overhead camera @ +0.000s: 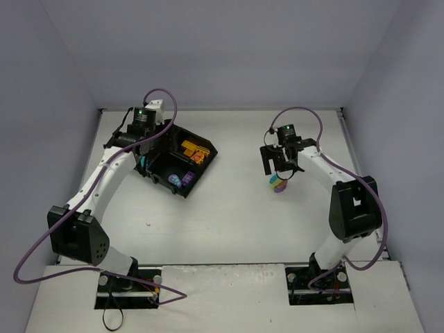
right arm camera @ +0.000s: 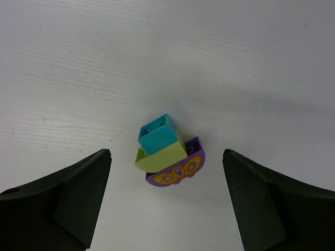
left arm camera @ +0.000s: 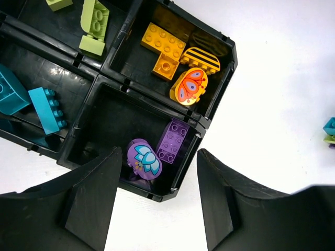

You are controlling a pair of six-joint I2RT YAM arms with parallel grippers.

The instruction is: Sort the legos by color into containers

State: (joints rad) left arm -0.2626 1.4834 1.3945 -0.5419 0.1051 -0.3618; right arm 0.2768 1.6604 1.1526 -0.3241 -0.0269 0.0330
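Observation:
The black tray [overhead camera: 205, 148] lies at the back left, with orange, purple, teal and green bricks in separate compartments. In the left wrist view the tray [left arm camera: 215, 86] holds orange bricks [left arm camera: 165, 46], purple bricks [left arm camera: 175, 140], teal bricks [left arm camera: 47, 109] and green bricks [left arm camera: 95, 27]. My left gripper [left arm camera: 157, 204] is open and empty over the tray's near corner. A small stack [overhead camera: 278, 183] of a teal brick [right arm camera: 158, 135] on a lime green brick [right arm camera: 162, 157] on a purple brick [right arm camera: 178, 171] lies on the table. My right gripper [right arm camera: 166, 201] is open above it, one finger on each side.
The white table [overhead camera: 229, 215] is ringed by pale walls. The stack also shows at the right edge of the left wrist view [left arm camera: 330, 130]. Cables loop over both arms.

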